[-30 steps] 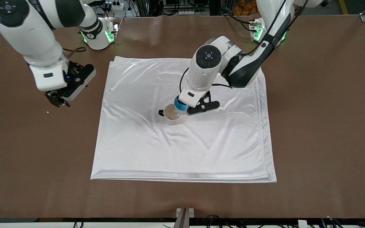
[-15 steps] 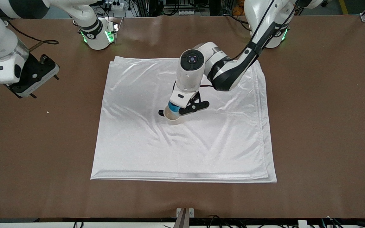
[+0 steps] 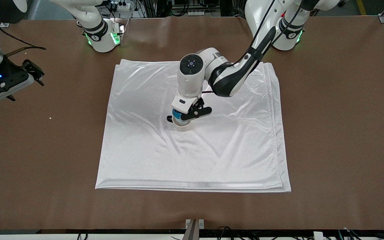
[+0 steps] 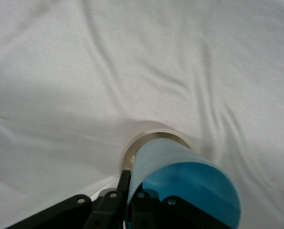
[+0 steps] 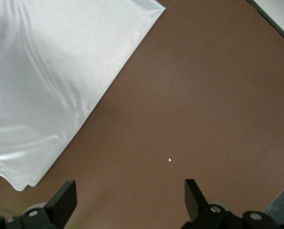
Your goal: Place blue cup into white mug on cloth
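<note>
- Cloth [image 3: 192, 146] lies spread and wrinkled on the brown table [image 3: 345, 133], its layered edges showing toward the left arm's end; it serves as the landmark here.
- The white mug [image 3: 182, 125] stands upright on the cloth, near the cloth's middle, with its small dark handle [image 3: 169, 118] pointing toward the right arm's end of the table.
- The left gripper [image 3: 181, 115] is directly over the mug, fingers clamped on the blue cup [image 3: 177, 115].
- In the left wrist view the blue cup [image 4: 180, 183] is tilted, its lower end at the mug [image 4: 154, 138] mouth; whether it touches the mug's rim cannot be told.
- The right gripper [image 3: 33, 71] is still moving away above bare table off the cloth's edge at the right arm's end, holding nothing.
- The right wrist view shows its fingers [image 5: 63, 200] spread wide, with a corner of the cloth [image 5: 46, 90] and a small white speck [image 5: 170, 160] on the table below.
</note>
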Controlling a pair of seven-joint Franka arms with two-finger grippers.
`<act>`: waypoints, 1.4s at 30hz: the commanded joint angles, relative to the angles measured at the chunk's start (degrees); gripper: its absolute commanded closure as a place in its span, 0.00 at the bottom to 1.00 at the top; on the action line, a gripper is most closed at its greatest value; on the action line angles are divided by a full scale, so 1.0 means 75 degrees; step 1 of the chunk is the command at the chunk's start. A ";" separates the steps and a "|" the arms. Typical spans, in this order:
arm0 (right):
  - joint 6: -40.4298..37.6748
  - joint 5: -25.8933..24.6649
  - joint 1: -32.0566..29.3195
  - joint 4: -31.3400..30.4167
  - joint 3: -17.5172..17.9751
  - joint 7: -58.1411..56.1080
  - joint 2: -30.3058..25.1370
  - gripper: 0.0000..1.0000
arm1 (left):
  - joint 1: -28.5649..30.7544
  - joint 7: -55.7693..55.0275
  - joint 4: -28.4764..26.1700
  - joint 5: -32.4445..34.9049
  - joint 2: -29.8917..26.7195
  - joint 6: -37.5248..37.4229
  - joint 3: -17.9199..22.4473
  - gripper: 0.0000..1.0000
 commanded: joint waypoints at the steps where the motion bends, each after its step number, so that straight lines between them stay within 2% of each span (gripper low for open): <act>1: -0.0085 0.0165 -0.0217 0.0248 0.0100 0.1193 0.0286 0.00 | -0.0086 -0.0214 0.0222 0.0244 0.0179 0.0085 0.0081 1.00; 6: -0.0096 0.0304 -0.0369 0.0237 0.0112 0.2085 0.0380 0.00 | -0.0086 -0.0214 0.0222 0.0244 0.0237 0.0097 0.0081 1.00; 9: -0.0026 0.1006 -0.0580 0.0201 0.0100 0.2285 0.0380 0.00 | -0.0132 -0.0214 0.0210 0.0256 0.0249 0.0097 0.0081 1.00; 13: 0.0255 0.1593 -0.1002 0.0143 0.0100 0.2320 0.0392 0.00 | -0.0180 -0.0225 0.0198 0.0256 0.0238 0.0097 0.0081 1.00; 22: 0.0337 0.1559 -0.0967 0.0072 0.0135 0.4159 0.0321 0.00 | -0.0226 -0.0202 0.0175 0.0244 0.0319 0.0097 0.0081 0.99; 23: 0.0302 0.1559 -0.0967 0.0072 0.0135 0.4230 0.0321 0.00 | -0.0226 -0.0202 0.0175 0.0244 0.0343 0.0097 0.0081 0.91; 25: 0.0244 0.1559 -0.0967 0.0072 0.0147 0.4312 0.0310 0.00 | -0.0226 -0.0190 0.0175 0.0244 0.0355 0.0097 0.0081 0.69; 26: 0.0232 0.1559 -0.0956 0.0072 0.0147 0.4429 0.0310 0.00 | -0.0215 -0.0190 0.0187 0.0244 0.0355 0.0097 0.0081 0.54; 27: 0.0220 0.1559 -0.0956 0.0072 0.0170 0.4581 0.0286 0.00 | -0.0215 -0.0190 0.0187 0.0244 0.0355 0.0097 0.0081 0.33; 28: 0.0232 0.1559 -0.0956 0.0096 0.0182 0.4698 0.0275 0.00 | -0.0215 -0.0179 0.0187 0.0256 0.0355 0.0097 0.0081 0.06; 29: 0.0232 0.1548 -0.0933 0.0107 0.0182 0.4769 0.0274 0.00 | -0.0226 -0.0155 0.0175 0.0279 0.0355 0.0097 0.0081 0.00; 38: 0.0290 0.1278 -0.0850 0.0119 0.0194 0.4793 0.0228 0.00 | -0.0226 -0.0120 0.0210 0.0350 0.0249 0.0097 0.0244 0.00; 42: 0.0326 0.1255 -0.0768 0.0119 0.0194 0.4793 0.0204 0.00 | -0.0215 -0.0120 0.0210 0.0560 -0.0043 0.0074 0.0327 0.00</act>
